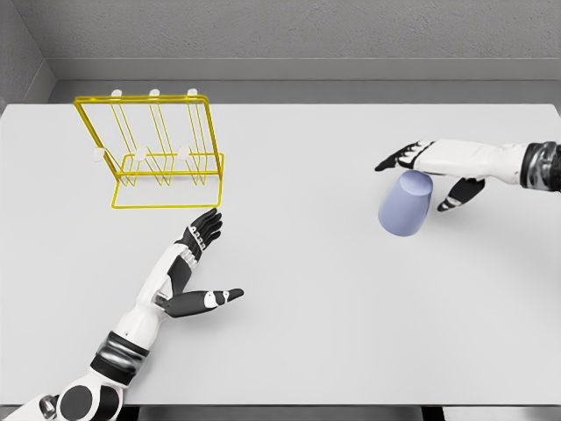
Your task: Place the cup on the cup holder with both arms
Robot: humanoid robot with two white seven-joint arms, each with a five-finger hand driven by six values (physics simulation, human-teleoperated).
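A lavender cup (403, 206) stands on the white table (307, 289) at the right, its narrow end up and leaning slightly, its wider end toward me. My right hand (422, 182) reaches in from the right edge and spans the cup's narrow end, fingers (399, 160) stretched left behind it and thumb (458, 198) on its right; the hand is open, not clasped on the cup. The yellow wire cup holder (162, 158) with white-tipped pegs stands at the far left. My left hand (223, 261) lies open, palm sideways, just in front of the holder.
The table's far edge stands a little way from a grey wall. Its front edge runs along the bottom of the view. A wide stretch of bare tabletop separates the cup from the holder.
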